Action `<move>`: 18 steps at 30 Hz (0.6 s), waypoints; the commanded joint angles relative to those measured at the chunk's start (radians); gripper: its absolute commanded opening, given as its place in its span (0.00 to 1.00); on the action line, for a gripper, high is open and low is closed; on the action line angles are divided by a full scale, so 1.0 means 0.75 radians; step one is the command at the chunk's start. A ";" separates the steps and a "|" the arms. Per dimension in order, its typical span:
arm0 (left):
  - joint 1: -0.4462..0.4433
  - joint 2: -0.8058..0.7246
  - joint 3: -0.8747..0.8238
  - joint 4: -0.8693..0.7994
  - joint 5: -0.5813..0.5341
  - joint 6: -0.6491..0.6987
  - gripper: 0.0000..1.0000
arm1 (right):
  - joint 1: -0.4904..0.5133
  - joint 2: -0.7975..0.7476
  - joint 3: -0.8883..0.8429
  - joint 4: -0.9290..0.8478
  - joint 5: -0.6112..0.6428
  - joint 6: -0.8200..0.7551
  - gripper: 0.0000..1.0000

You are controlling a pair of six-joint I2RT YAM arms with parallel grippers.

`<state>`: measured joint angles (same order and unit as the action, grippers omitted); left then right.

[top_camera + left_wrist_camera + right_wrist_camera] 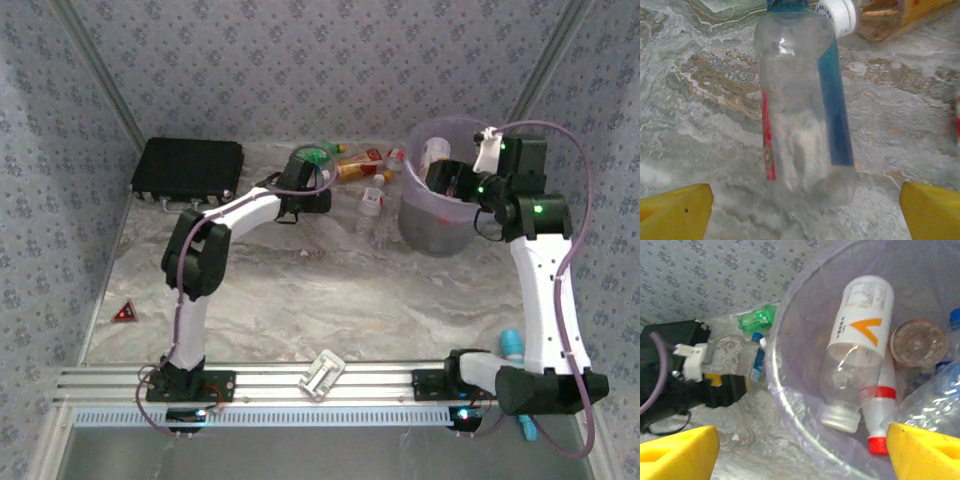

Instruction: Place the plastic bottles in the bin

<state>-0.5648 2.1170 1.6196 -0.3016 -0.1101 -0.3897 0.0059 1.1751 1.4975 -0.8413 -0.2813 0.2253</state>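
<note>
Fingers of my left pincer (802, 215) stand wide apart, two yellow pads (675, 215) flanking one clear bottle (805, 115) and touching neither side. It lies on the marbled table (700, 100), smooth and cylindrical, blue cap at twelve o'clock, one blue label strip, one red. At one o'clock lies one amber bottle (890, 20) with a ribbed white cap.

My right pincer (800, 455) hangs equally spread, holding nothing, above the bin (800, 355), which is round, translucent and pale purple. Inside I count at least four: one white-labelled bottle (862, 335) with an orange chevron, one red-capped bottle (879, 410), one bottle base (917, 342), one crumpled bottle (930, 395). Outside at ten o'clock are one green bottle (757, 317) and one black case (665, 337).
</note>
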 commanded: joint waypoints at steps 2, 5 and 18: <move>0.003 0.123 0.165 -0.152 -0.093 0.084 0.98 | 0.011 -0.077 -0.085 -0.012 -0.062 0.045 0.89; 0.003 0.192 0.233 -0.176 -0.098 0.107 0.99 | 0.013 -0.110 -0.141 -0.015 -0.063 0.051 0.89; -0.002 0.155 0.183 -0.139 -0.095 0.123 0.63 | 0.017 -0.229 -0.263 -0.060 -0.095 0.051 0.88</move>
<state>-0.5648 2.2921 1.7828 -0.4107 -0.1719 -0.3065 0.0120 1.0237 1.3155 -0.8570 -0.3378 0.2588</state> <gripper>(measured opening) 0.634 0.882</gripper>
